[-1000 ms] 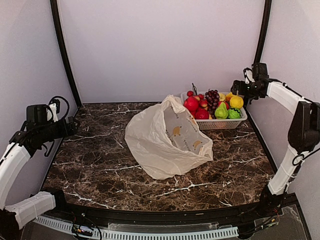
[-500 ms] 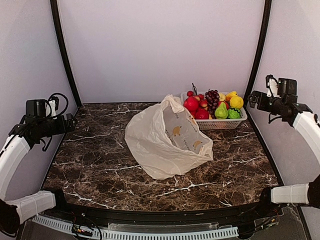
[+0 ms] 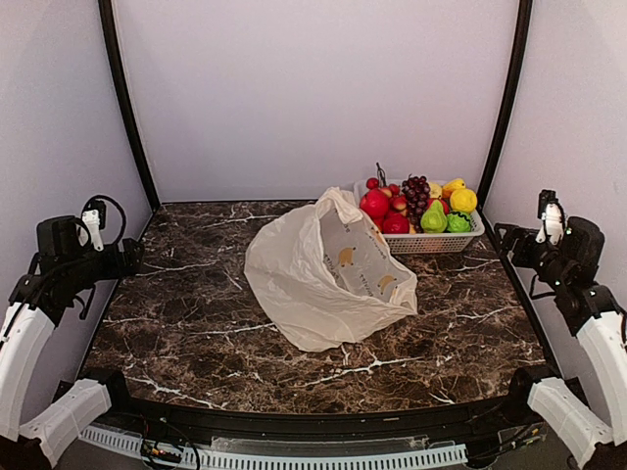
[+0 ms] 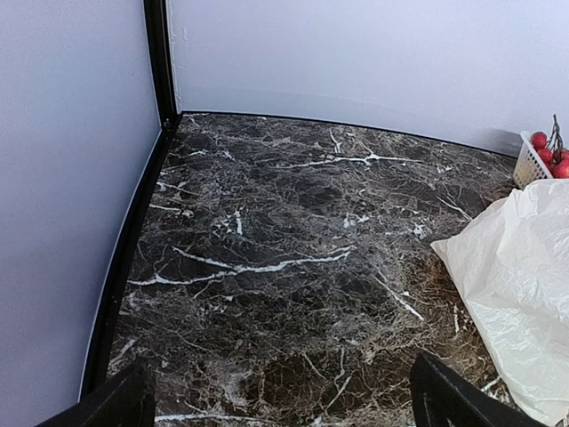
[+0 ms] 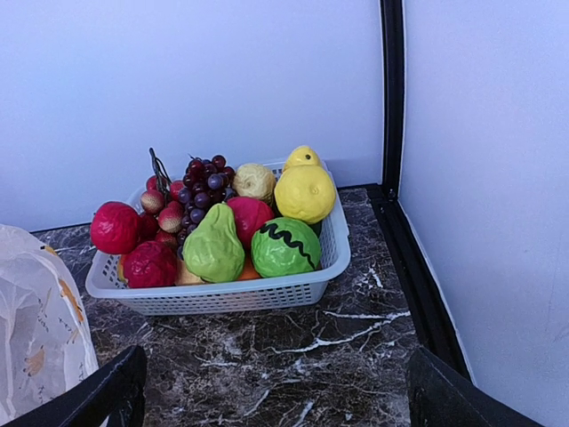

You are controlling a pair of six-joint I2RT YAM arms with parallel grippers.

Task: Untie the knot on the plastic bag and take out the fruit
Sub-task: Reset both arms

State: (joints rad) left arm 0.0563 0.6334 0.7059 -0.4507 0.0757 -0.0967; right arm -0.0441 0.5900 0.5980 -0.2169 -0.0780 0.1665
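The cream plastic bag (image 3: 328,269) lies limp and crumpled mid-table, its printed side facing right; I can make out no knot on it. It also shows as the bag (image 4: 516,294) and the bag (image 5: 36,329) at the edges of the wrist views. The fruit (image 3: 419,206), red, purple, yellow and green pieces, is piled in a white mesh basket (image 3: 436,243) behind the bag; the right wrist view shows this fruit (image 5: 213,240) close up. My left gripper (image 3: 135,257) hangs open at the table's left edge. My right gripper (image 3: 500,240) hangs open at the right edge, beside the basket.
Black frame posts stand at both back corners, with pale walls close on three sides. A black rail (image 5: 418,267) runs along the table's right edge near the basket (image 5: 222,298). Bare marble (image 4: 284,267) stretches between my left gripper (image 4: 284,411) and the bag.
The left arm has barely moved. The right gripper swung away from above the basket to the right edge. Bag and basket have not moved.
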